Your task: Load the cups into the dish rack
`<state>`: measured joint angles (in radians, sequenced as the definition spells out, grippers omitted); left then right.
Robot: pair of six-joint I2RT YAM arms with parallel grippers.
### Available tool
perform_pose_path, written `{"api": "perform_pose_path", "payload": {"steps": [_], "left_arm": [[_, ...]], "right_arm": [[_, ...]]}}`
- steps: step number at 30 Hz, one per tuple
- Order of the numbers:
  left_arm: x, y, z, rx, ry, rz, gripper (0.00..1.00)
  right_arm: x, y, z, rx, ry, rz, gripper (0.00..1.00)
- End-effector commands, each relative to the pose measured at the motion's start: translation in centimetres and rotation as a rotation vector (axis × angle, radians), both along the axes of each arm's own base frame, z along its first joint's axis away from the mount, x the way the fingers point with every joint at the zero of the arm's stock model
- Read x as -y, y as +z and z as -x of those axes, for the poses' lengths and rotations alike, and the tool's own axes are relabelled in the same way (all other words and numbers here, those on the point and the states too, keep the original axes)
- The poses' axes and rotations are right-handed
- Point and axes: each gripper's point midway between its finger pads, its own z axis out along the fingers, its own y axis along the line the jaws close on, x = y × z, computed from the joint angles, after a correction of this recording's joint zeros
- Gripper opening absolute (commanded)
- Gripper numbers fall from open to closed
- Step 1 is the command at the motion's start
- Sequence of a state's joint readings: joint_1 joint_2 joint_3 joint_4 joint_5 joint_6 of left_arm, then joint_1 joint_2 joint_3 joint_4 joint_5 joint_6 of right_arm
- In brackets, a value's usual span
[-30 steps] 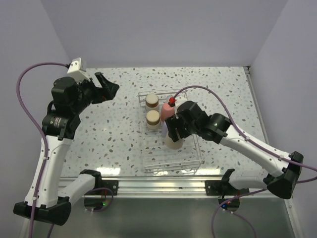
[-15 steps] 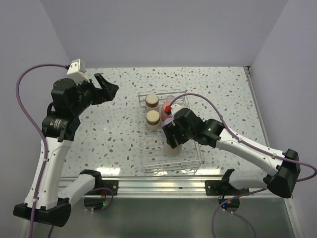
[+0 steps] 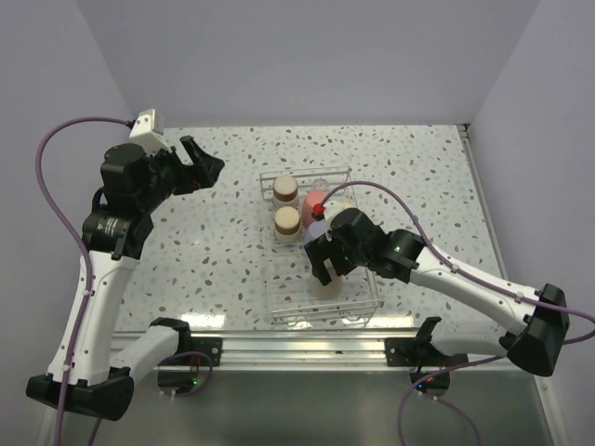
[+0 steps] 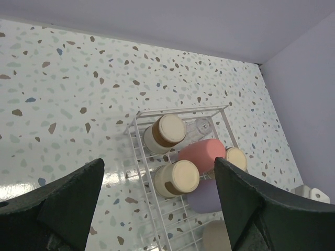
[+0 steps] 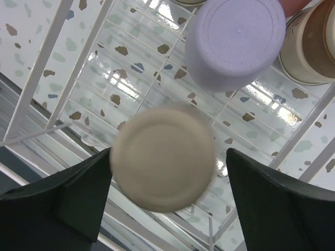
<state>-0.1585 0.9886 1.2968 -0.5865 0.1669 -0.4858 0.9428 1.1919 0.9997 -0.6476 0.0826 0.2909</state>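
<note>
Cups of small coloured plastic stand base-up inside the dish rack (image 3: 277, 314), a long, low tray of thin white wire and clear material set lengthwise in the middle of the speckled tabletop (image 3: 204, 251). At the rack's far end, a brown-grey cup (image 4: 164, 133) with a cream base stands beside a tiny clear cup (image 4: 201, 125). A second brown-grey cup (image 4: 177, 179) comes next on the left side. To the right, the coral-red cup (image 4: 203, 152) sits just beside a third brown-grey cup (image 4: 235, 158) at the rack's right wall. The lavender cup (image 5: 235, 39) follows toward the near end, its flat base showing a faint ring. Nearest the arms is the beige cup (image 5: 163, 157), a plain cream disc on the wire floor, blurred in the right wrist view.

The right pincer (image 3: 327, 269) hangs directly over the beige cup, released. Its dark fingers (image 5: 272, 209) flank the cup, and a gap shows on one side. The left pincer (image 3: 206, 153) is raised over the far left of the tabletop, well apart from the rack, spread wide and holding nothing.
</note>
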Motion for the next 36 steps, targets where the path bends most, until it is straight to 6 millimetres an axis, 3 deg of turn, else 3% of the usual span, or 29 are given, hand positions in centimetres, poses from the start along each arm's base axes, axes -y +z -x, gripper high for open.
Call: {"api": "perform_pose_path", "payload": {"steps": [1,3,7,14,17,22,26,27,31,36], "left_arm": [[0.0,1.5,-0.1,0.06,-0.007,-0.014,0.88],[-0.1,1.5,0.0,0.059,-0.005,-0.016,0.88],[-0.2,1.5,0.2,0.061,-0.004,-0.018,0.88],[0.1,0.4,0.1,0.036,-0.02,-0.016,0.88],[0.5,-2.2,-0.1,-0.023,-0.039,-0.022,0.87],[1.1,-8.0,-0.1,-0.159,-0.06,-0.048,0.83],[3.1,-12.0,-0.6,-0.246,-0.097,-0.106,0.83],[4.4,-12.6,-0.4,-0.254,-0.129,-0.118,0.83],[6.4,-16.4,-2.1,-0.326,-0.164,-0.143,0.83],[6.6,-19.0,-5.4,-0.366,-0.143,-0.215,0.77]], "right_arm": [[-0.7,1.9,0.0,0.04,0.012,-0.071,0.93],[-0.5,2.6,0.1,0.05,0.011,-0.084,0.98],[0.0,4.5,0.2,0.08,0.008,-0.1,0.98],[1.5,11.4,-0.4,0.199,-0.043,-0.173,0.98],[2.7,14.9,-0.6,0.264,-0.085,-0.217,0.98],[4.3,16.9,-0.4,0.289,-0.14,-0.224,0.98],[5.1,19.6,0.0,0.308,-0.172,-0.283,0.98],[5.3,20.2,0.1,0.318,-0.175,-0.299,0.98],[6.8,21.2,0.2,0.336,-0.212,-0.28,0.98],[8.6,21.8,0.6,0.349,-0.267,-0.278,0.98]]}}
